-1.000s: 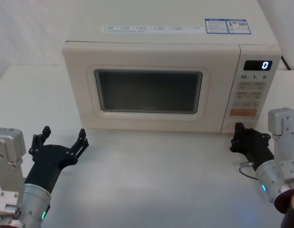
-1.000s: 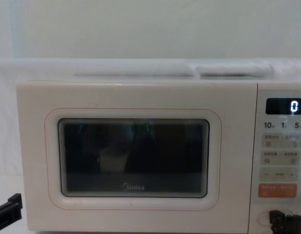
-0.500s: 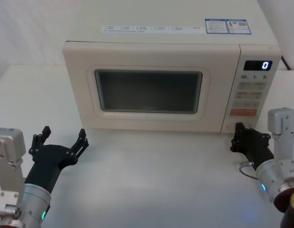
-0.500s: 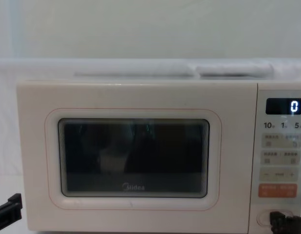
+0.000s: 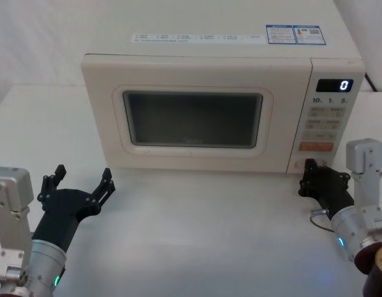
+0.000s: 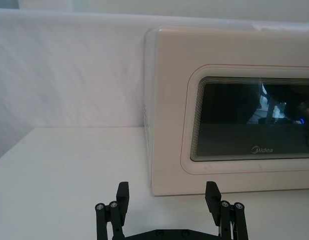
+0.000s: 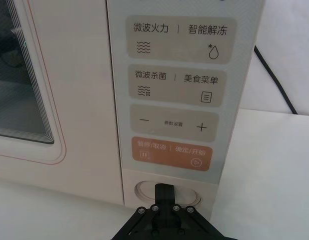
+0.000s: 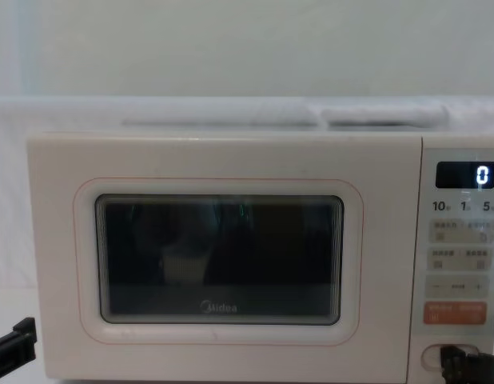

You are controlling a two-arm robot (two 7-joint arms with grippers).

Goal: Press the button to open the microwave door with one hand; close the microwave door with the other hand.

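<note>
Sitting on a white table [image 5: 197, 223], the cream microwave [image 5: 216, 55] has its door [image 5: 191, 117] closed. The right claw [image 7: 165, 192], clenched, touches the button [image 7: 144, 190]. The left claw [image 5: 80, 182] hovers spread, well apart.

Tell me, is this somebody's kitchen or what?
Probably a robot test room, not a kitchen: one microwave sits alone on a plain white table against a white cloth backdrop.
</note>
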